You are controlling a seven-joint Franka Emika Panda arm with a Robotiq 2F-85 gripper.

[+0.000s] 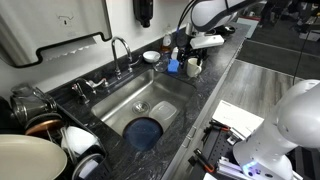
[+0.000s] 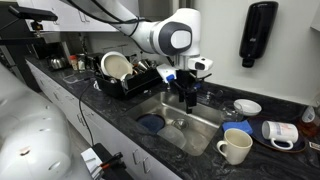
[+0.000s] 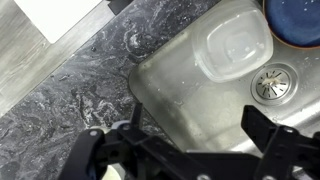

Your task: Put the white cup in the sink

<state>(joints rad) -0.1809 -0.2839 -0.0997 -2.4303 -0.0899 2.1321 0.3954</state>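
The white cup [image 2: 235,146], an off-white mug with a handle, stands upright on the dark speckled counter beside the sink [image 2: 200,120], near the front edge. It also shows in an exterior view [image 1: 192,68]. My gripper [image 2: 186,95] hangs over the sink's end nearest the cup, apart from it. It also shows in an exterior view [image 1: 188,56]. In the wrist view my gripper [image 3: 192,120] is open and empty, looking down at a corner of the steel sink [image 3: 190,85]. The cup is partly in the wrist view.
In the sink lie a blue plate [image 1: 145,132] and a clear plastic container [image 3: 235,55] by the drain [image 3: 272,80]. A small blue sponge [image 1: 173,67], a shallow white bowl [image 2: 246,106] and a second mug on its side [image 2: 280,132] are nearby. The faucet [image 1: 120,50] and a dish rack [image 2: 125,75] stand by.
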